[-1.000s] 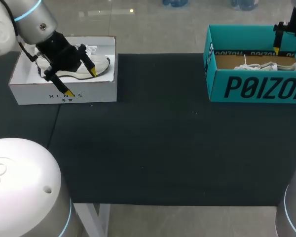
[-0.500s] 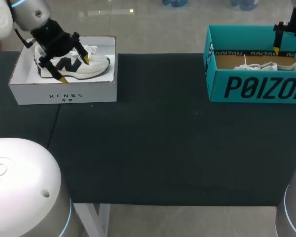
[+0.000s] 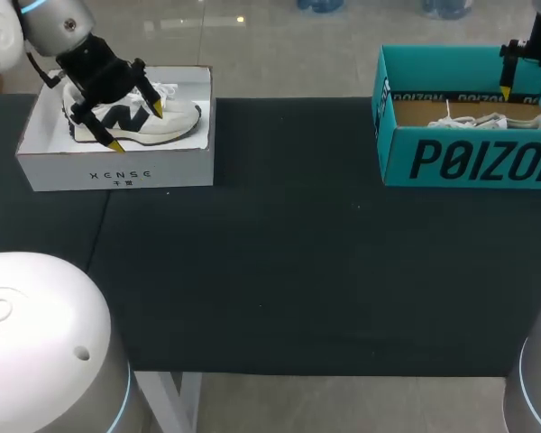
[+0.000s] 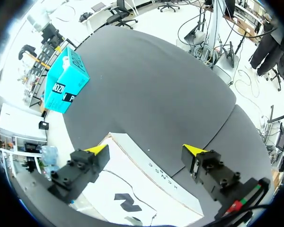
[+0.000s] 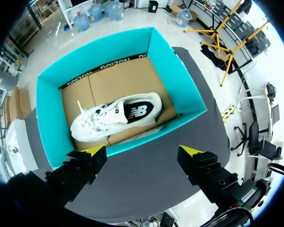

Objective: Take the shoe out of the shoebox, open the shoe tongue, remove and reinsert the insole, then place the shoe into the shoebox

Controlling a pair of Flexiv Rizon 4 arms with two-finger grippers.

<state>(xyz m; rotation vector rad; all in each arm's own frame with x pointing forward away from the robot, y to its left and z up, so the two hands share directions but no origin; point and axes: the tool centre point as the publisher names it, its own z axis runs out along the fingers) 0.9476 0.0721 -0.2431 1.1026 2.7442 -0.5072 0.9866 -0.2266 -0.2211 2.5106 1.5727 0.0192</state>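
A white shoe with a dark side logo [image 3: 149,117] lies in the white shoebox [image 3: 117,167] at the table's far left. My left gripper [image 3: 135,126] hangs open above that shoe, touching nothing. In the left wrist view the left gripper [image 4: 146,149] stands open over the white shoebox's front wall [image 4: 151,175], with a piece of the shoe's logo [image 4: 125,203] below it. A second white shoe [image 5: 116,116] sits upright in the teal shoebox [image 5: 180,90] at the far right. My right gripper [image 5: 142,150] is open above the teal box's near wall, and the right gripper [image 3: 507,88] shows over the teal box [image 3: 469,158] in the head view.
A black mat [image 3: 298,253] covers the table between the two boxes, with nothing standing on it. The teal box [image 4: 66,80] lies far to the right of the left gripper, across the mat [image 4: 151,90].
My left gripper has shifted back and to the left over the white box, uncovering more of the shoe, then held still. The right arm has not moved.
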